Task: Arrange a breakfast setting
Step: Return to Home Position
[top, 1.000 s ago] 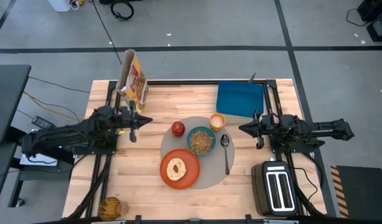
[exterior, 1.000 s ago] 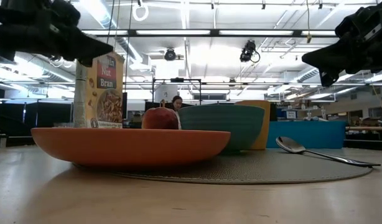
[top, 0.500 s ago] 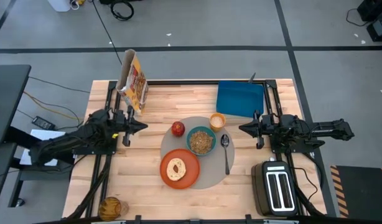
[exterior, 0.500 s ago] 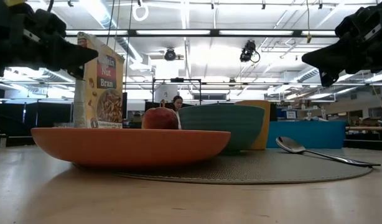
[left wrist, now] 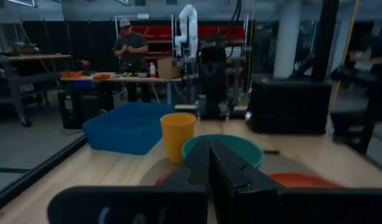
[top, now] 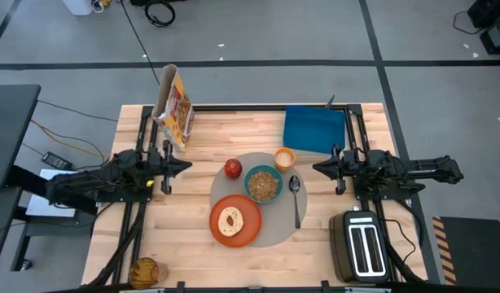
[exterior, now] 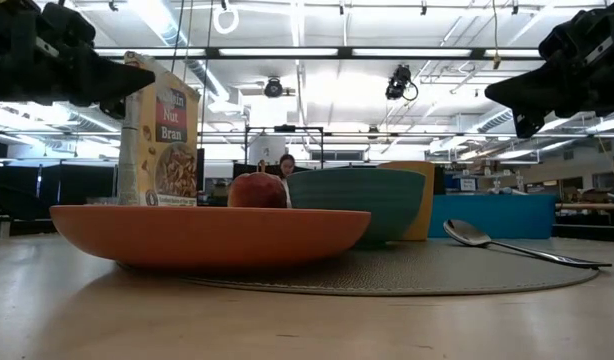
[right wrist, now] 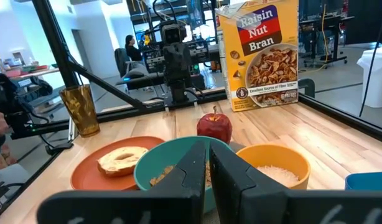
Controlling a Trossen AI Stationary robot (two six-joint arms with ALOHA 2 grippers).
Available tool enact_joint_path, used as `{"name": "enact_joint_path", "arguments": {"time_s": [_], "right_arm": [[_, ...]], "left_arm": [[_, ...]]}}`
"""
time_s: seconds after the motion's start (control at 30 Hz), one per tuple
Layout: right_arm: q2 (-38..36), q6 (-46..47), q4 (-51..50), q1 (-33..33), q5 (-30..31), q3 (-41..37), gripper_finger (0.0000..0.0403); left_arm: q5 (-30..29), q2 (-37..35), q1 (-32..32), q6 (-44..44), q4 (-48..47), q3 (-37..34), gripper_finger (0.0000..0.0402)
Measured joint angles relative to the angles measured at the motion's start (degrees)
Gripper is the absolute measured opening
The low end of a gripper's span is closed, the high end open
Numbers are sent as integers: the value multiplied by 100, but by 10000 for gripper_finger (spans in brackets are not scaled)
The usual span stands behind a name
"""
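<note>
A round grey mat (top: 276, 229) lies at the table's middle. On it rest an orange plate (top: 248, 230) with round bread (top: 230, 220), a teal bowl (top: 264, 184) of cereal, an orange cup (top: 284, 158) and a metal spoon (top: 296, 195). A red apple (top: 233, 168) sits at the mat's left edge. My left gripper (top: 180, 164) is shut and empty, above the table left of the apple. My right gripper (top: 318, 167) is shut and empty, right of the cup.
A Raisin Nut Bran cereal box (top: 173, 106) stands at the far left. A blue tray with raised sides lies at the far right. A black toaster (top: 363, 246) stands at the near right. A glass (top: 144, 271) stands at the near left corner.
My left gripper has drawn back toward the table's left edge, away from the apple, and stays shut. Nothing on the mat has moved.
</note>
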Motion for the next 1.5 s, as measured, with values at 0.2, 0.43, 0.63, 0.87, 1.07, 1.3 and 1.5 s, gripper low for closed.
{"name": "enact_joint_path", "arguments": {"time_s": [0.2,0.43,0.63,0.87,1.07,1.3,1.5], "right_arm": [[-2,2,38,0,0,2,28],[0,1,36,0,0,2,29],[-1,2,37,0,0,2,27],[0,1,36,0,0,2,27],[0,2,36,0,0,2,27],[0,1,36,0,0,2,27],[-1,1,36,0,0,2,27]], "left_arm": [[-499,-3,-257,-35,-306,0,5],[-544,2,-790,-34,-266,-2,7],[-629,4,-1072,-173,-135,-2,8],[-629,12,-1089,-229,-155,-4,8],[-629,12,-1089,-229,-151,-4,9],[-626,12,-1086,-227,-149,-4,9],[-626,12,-1084,-227,-147,-7,9]]}}
